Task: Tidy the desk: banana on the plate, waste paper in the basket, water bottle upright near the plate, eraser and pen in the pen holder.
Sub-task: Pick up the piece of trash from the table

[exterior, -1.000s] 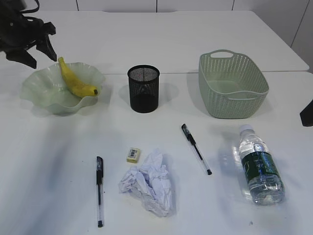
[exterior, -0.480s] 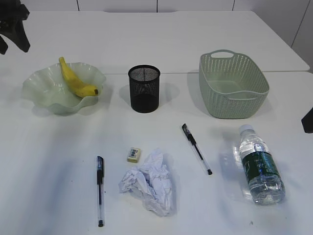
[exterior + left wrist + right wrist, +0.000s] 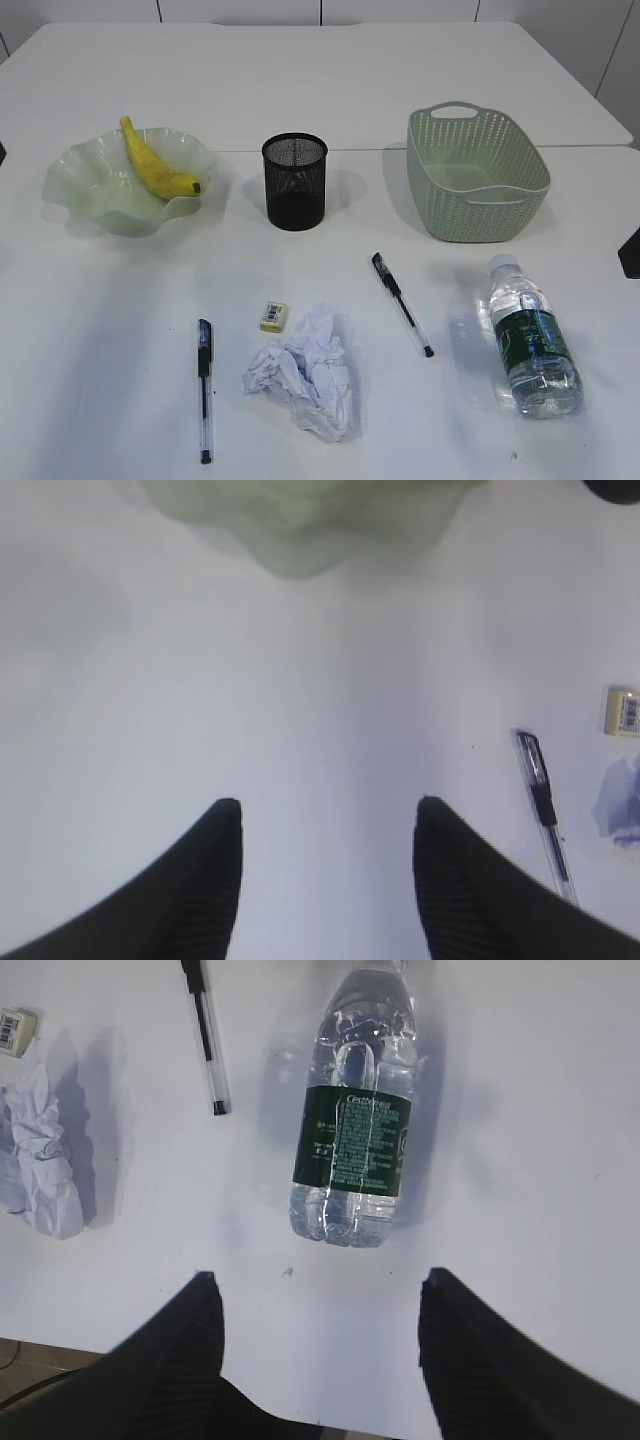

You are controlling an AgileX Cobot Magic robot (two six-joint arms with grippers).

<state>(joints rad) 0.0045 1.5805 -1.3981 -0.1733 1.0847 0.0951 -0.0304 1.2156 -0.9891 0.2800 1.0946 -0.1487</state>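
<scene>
The banana [image 3: 155, 165] lies in the ruffled green plate [image 3: 90, 200] at the far left. The black mesh pen holder [image 3: 294, 180] and the green basket [image 3: 475, 175] stand behind. The eraser [image 3: 272, 316], the waste paper [image 3: 305, 372] and two pens [image 3: 203, 385] [image 3: 402, 303] lie on the desk. The water bottle [image 3: 532, 340] lies on its side at the right. My left gripper [image 3: 328, 805] hangs open over bare desk, nearer than the plate [image 3: 300, 520]. My right gripper [image 3: 318, 1278] is open and empty, just short of the bottle's base [image 3: 340, 1215].
In the right wrist view the desk's front edge [image 3: 60, 1345] runs just under the gripper. In the left wrist view a pen [image 3: 545, 815] and the eraser [image 3: 623, 710] lie to the right. A dark sliver of the right arm [image 3: 630, 250] shows at the exterior view's right edge.
The left arm has pulled away from above the plate and left the exterior view on the left side. The banana stays in the plate. The right arm has moved only slightly.
</scene>
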